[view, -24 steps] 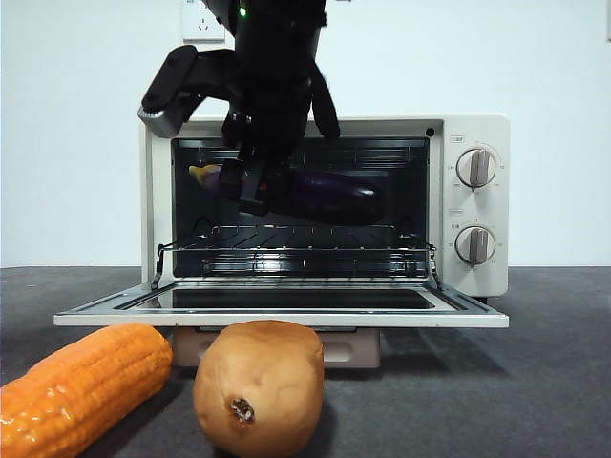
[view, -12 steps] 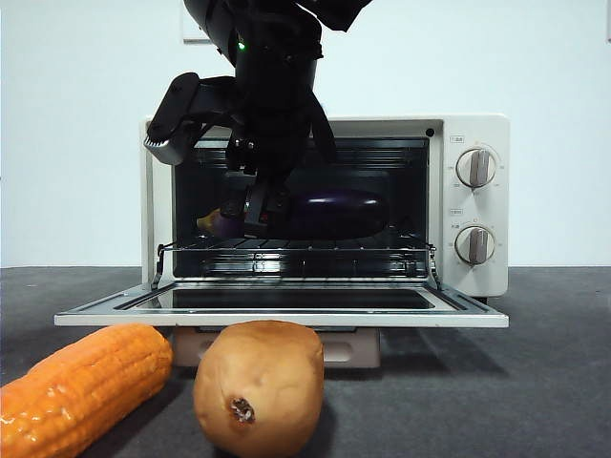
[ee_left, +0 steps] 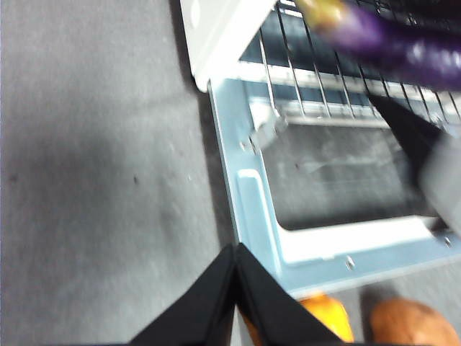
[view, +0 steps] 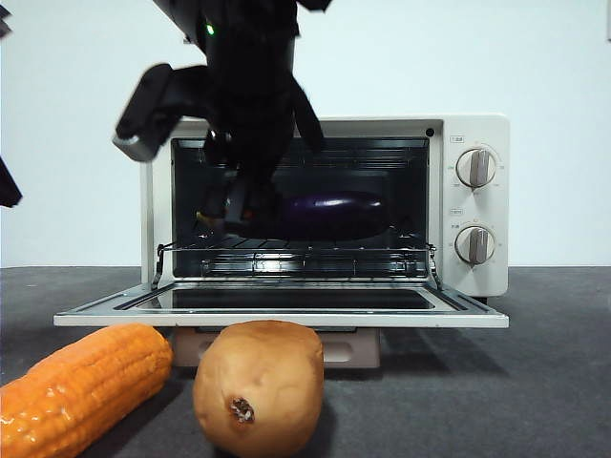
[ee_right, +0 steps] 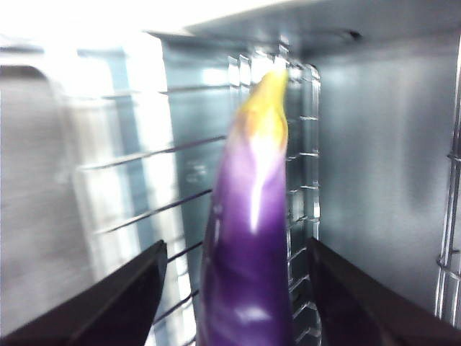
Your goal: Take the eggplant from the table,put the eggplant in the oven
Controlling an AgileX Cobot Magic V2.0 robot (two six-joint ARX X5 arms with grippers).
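The glossy purple eggplant (view: 334, 215) lies lengthwise on the wire rack (view: 305, 250) inside the cream oven (view: 473, 134), whose door (view: 286, 310) hangs open. My right gripper (view: 239, 205) reaches into the oven at the eggplant's stem end. In the right wrist view the eggplant (ee_right: 252, 238) sits between the open gripper (ee_right: 235, 244), with gaps on both sides. My left gripper (ee_left: 235, 249) is shut and empty, above the table (ee_left: 94, 180) beside the door's left corner. In that view the eggplant (ee_left: 389, 40) is a purple blur on the rack.
An orange corn cob (view: 81, 391) and a tan pear (view: 260, 386) lie on the table (view: 535, 382) in front of the open door. A black tip of the waiting arm (view: 8, 186) shows at the left edge. Two knobs (view: 475, 168) are on the oven's right side.
The eggplant has come down from mid-cavity onto the rack. The right arm has since shifted a little left and up. A black arm tip has appeared at the left edge.
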